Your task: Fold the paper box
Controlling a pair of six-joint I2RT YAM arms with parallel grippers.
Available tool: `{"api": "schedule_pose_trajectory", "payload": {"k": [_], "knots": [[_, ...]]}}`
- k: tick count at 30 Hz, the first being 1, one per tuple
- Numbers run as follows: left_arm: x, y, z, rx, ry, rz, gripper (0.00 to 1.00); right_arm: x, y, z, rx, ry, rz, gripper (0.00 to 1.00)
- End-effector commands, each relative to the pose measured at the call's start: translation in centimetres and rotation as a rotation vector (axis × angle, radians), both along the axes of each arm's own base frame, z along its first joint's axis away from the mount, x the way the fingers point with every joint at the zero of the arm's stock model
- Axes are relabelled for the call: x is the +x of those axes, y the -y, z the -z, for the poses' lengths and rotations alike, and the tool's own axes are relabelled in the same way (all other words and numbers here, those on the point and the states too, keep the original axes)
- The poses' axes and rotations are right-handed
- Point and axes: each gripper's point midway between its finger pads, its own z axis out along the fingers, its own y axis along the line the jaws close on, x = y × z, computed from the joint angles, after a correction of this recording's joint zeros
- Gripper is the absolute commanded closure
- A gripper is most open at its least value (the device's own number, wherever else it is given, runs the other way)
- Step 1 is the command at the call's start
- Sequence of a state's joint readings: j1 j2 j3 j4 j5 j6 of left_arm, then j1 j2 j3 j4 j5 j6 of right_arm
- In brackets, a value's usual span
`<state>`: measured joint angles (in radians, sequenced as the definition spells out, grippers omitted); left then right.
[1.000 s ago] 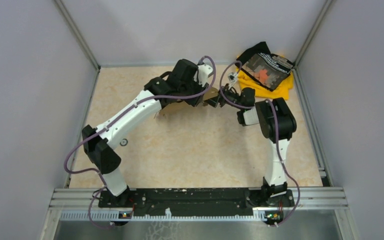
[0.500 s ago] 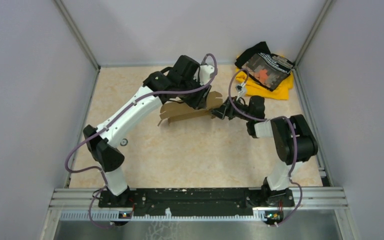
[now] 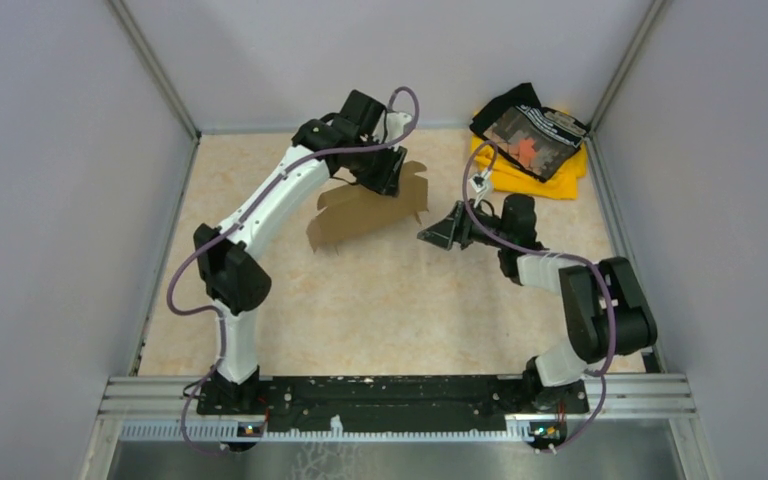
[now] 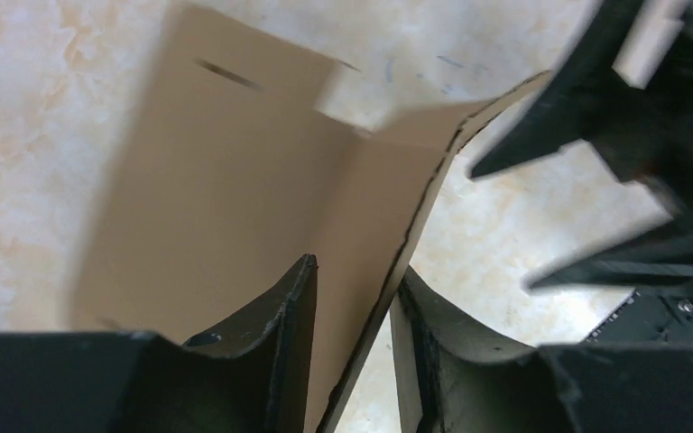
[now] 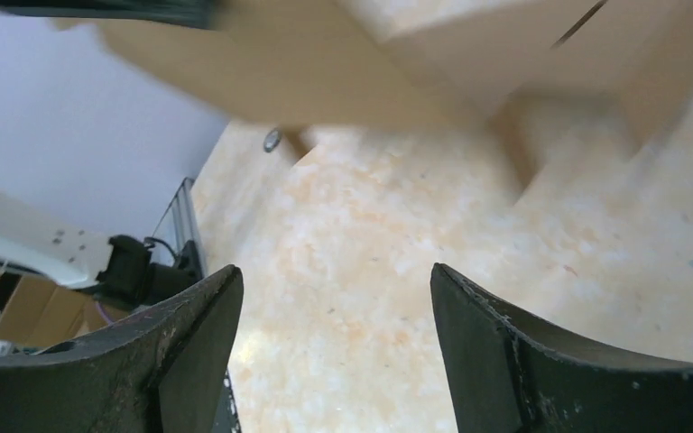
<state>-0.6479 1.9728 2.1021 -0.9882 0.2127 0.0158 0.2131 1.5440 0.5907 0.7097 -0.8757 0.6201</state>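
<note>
The paper box [image 3: 360, 215] is a plain brown cardboard sheet with flaps, held tilted above the back middle of the table. My left gripper [image 3: 388, 178] is shut on its far upper edge; in the left wrist view the cardboard [image 4: 235, 198] runs between the two black fingers, against the right one at the tips. My right gripper [image 3: 438, 236] is open and empty, just right of the box and apart from it. In the right wrist view the fingers [image 5: 334, 280] frame bare table, with the box [image 5: 343, 63] above them.
A yellow and black cloth pile [image 3: 532, 142] lies in the back right corner. Grey walls close in the table on the left, back and right. The arm bases stand on a black rail [image 3: 390, 395] at the near edge.
My right gripper has drawn back to the right and nearer. My left arm has turned the box, which now shows more of its face.
</note>
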Motion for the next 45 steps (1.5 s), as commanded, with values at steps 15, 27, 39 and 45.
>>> {"api": "schedule_pose_trajectory", "payload": {"k": [15,27,39,45], "knots": [[0.1,-0.3,-5.3,-0.159,-0.011,-0.016,0.76,0.8,2.3,-12.0,0.007,0.293,0.082,0.22],[-3.0,-0.2,-12.2,-0.349,-0.006,-0.030,0.70,1.0,6.9,-13.3,-0.098,0.248,0.333,0.23],[-4.6,-0.4,-10.3,-0.274,-0.043,-0.091,0.67,-0.1,10.0,-11.8,-0.154,0.193,0.442,0.23],[-3.6,0.9,-9.0,-0.155,0.050,-0.112,0.69,0.1,12.1,-10.2,-0.122,0.165,0.500,0.24]]}}
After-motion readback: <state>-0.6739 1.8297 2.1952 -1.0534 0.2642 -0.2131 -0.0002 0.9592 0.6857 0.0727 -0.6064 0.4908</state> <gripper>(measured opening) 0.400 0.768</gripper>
